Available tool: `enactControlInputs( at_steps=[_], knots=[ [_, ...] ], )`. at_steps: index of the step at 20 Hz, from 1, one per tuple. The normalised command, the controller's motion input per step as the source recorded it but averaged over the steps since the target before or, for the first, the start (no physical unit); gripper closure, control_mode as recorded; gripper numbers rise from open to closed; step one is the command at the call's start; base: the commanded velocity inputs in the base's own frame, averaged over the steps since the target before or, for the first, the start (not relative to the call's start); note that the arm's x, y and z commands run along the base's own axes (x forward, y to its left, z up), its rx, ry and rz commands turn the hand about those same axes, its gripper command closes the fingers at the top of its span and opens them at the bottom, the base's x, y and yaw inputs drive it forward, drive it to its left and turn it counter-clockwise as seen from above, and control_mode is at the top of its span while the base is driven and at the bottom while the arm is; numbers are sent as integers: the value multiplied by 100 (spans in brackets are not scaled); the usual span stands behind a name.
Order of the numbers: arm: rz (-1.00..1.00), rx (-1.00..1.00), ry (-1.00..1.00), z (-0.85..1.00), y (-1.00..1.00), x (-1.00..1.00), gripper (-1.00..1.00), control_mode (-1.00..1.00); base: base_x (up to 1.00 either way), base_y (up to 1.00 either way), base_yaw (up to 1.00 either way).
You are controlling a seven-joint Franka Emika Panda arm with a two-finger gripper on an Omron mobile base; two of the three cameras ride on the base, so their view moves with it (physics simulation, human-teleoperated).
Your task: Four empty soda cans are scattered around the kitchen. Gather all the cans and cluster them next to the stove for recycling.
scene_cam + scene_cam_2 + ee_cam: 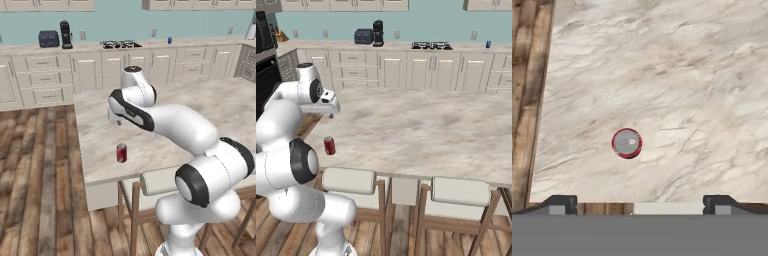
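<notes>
Over pale marble-look island counter (pixel 200 107), hanging wide-open, empty two-finger gripper (pixel 640 204) above upright red cylindrical soda can (pixel 627 143) near front edge, needing centring before descending.

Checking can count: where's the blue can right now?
The blue can stands on the back counter against the teal wall, to the right of the stove in both base views, well apart from the red can on the island.
</notes>
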Motion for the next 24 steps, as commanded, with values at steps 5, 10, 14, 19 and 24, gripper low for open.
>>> enactControlInputs(
  at_steps=[5, 10, 14, 19, 24],
  knots=[
    [2, 7, 0, -41, 25, 28, -100, -100, 0, 0, 0],
    [0, 4, 0, -36, 15, 28, -100, -100, 0, 0, 0],
    [-1, 0, 0, -19, 0, -13, -100, -100, 0, 0, 0],
    [0, 0, 0, -6, -4, -20, -100, -100, 0, 0, 0],
    [0, 0, 0, -8, -6, 1, -100, -100, 0, 0, 0]
  ],
)
